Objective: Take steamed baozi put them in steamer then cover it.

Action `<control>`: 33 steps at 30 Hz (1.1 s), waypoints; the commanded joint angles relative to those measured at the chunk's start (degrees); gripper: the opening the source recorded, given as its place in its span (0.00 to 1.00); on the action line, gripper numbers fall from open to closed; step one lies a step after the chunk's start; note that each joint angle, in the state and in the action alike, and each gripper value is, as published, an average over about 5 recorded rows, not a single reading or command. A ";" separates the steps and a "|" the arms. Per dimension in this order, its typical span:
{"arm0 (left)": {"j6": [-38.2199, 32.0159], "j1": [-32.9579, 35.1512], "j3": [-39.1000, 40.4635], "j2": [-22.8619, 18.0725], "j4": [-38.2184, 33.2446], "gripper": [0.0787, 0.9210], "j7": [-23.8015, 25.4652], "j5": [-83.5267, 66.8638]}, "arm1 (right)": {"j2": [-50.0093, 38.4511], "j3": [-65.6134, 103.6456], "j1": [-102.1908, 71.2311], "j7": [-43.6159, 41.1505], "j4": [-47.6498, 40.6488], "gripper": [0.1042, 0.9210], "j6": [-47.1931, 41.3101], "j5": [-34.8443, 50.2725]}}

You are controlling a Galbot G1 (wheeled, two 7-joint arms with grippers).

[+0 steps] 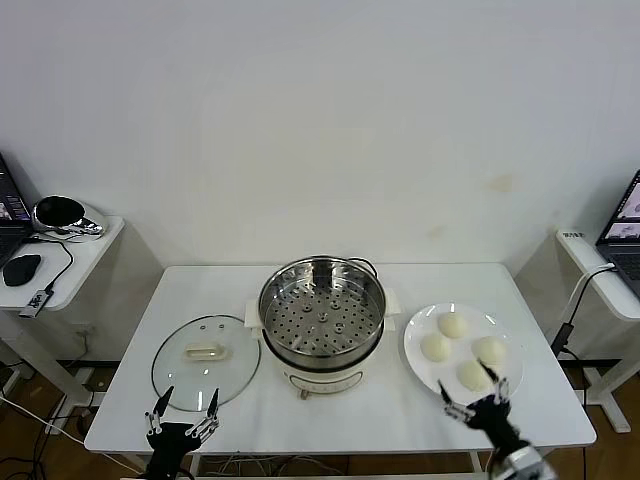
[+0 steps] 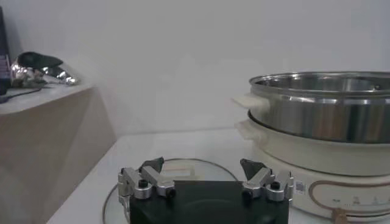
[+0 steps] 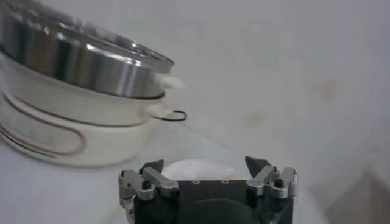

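Seen from the head view only: steamer [image 1: 322, 322] uncovered at the middle of the white table [image 1: 340, 410], perforated tray bare; cover [image 1: 206, 361] lying flat toward the table's left edge, just beside the steamer base, cream handle up; four steamed baozi [image 1: 462, 348] clustered on a white plate [image 1: 418, 362] toward the right edge, none in the pot yet. Left gripper [image 1: 184, 408] parked at the front edge near the left corner, fingers spread apart, holding nothing, tips over the near rim of the cover. Right gripper [image 1: 476, 394] at the front edge toward the right corner, fingers likewise parted and empty, hovering just at the nearest bun on the plate. From the left wrist view, shown low and side-on: left gripper [image 2: 203, 168] with both tips wide apart over the glass cover [image 2: 183, 167], the steamer [image 2: 323, 125] rising close beside with its side handle and cream base, and a side desk with a shiny object beyond the table's left edge. From the right wrist view: right gripper [image 3: 207, 165] parted, the white plate's edge [image 3: 196, 168] between and beyond the tips, the steamer [image 3: 73, 91] tilted in frame, its black cord trailing behind. Bare tabletop along the front edge between the two grippers, and along the back edge behind the pot.
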 commanded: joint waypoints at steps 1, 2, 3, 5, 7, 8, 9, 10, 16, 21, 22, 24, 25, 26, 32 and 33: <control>0.19 -0.62 -0.32 0.18 0.05 0.88 0.19 1.17 | -11.02 2.81 6.11 -4.28 -1.74 0.88 -2.98 -6.44; 0.20 -0.61 -0.35 0.22 0.10 0.88 0.18 1.28 | -12.05 2.40 7.11 -5.36 -2.25 0.88 -3.40 -7.00; 0.23 -0.62 -0.42 0.30 0.22 0.88 0.15 1.59 | -14.11 1.68 8.91 -7.24 -3.12 0.88 -4.06 -7.96; 0.28 -0.59 -0.55 0.37 0.27 0.88 0.14 2.01 | -17.65 -0.04 12.47 -11.26 -4.92 0.88 -5.52 -9.95; 0.38 -0.61 -0.72 0.33 0.23 0.88 0.15 2.54 | -21.28 -2.73 16.68 -15.69 -6.90 0.88 -6.50 -11.58; 0.42 -0.62 -0.82 0.25 0.20 0.88 0.17 2.92 | -23.07 -4.46 19.05 -18.10 -8.02 0.88 -6.95 -12.24; 0.47 -0.59 -0.96 0.18 0.17 0.88 0.21 3.40 | -24.84 -6.55 21.70 -20.57 -9.18 0.88 -7.33 -12.76; 0.50 -0.51 -1.11 0.15 0.16 0.88 0.26 3.88 | -26.26 -8.95 24.16 -22.89 -10.36 0.88 -7.49 -13.08; 0.60 0.30 -2.42 0.27 0.18 0.88 0.27 5.06 | -29.84 -27.38 43.00 -34.14 -19.98 0.88 -6.33 -11.97; 0.77 1.01 -3.55 0.51 0.28 0.88 0.13 5.36 | -27.70 -45.10 58.20 -39.41 -28.79 0.88 -4.11 -9.35; 0.78 1.24 -3.72 0.61 0.30 0.88 0.09 5.44 | -26.94 -48.46 60.93 -40.49 -30.36 0.88 -3.84 -8.75; 0.81 1.59 -4.06 0.73 0.28 0.88 0.01 5.55 | -25.27 -54.40 65.85 -42.64 -33.15 0.88 -3.32 -8.33; 0.84 1.69 -4.24 0.78 0.26 0.88 -0.02 5.57 | -24.40 -57.02 68.13 -43.71 -34.55 0.88 -2.98 -8.38; 0.88 1.70 -4.41 0.82 0.27 0.88 -0.05 5.57 | -23.59 -59.20 70.01 -44.58 -35.72 0.88 -2.61 -8.58; 1.17 1.31 -5.41 1.01 0.46 0.88 -0.14 5.56 | -17.88 -67.35 77.67 -46.37 -42.39 0.88 -1.59 -7.68; 1.17 1.26 -5.56 1.04 0.51 0.88 -0.16 5.55 | -16.69 -68.02 78.43 -46.32 -43.76 0.88 -1.54 -7.69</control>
